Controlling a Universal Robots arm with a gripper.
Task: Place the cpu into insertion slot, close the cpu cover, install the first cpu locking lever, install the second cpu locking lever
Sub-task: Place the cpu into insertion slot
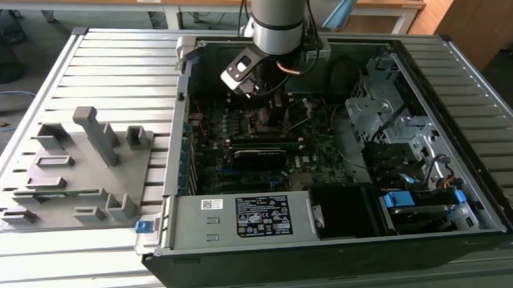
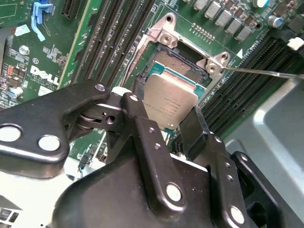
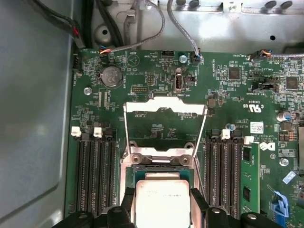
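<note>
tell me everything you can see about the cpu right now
The cpu is a small flat square chip with a dull silver-grey metal top bearing faint print. In both wrist views it sits between the black fingers of the hand, which press two opposite sides. It lies over the dark square socket in the green board; it is not seated. The silver frame cover stands open beyond it.
</note>
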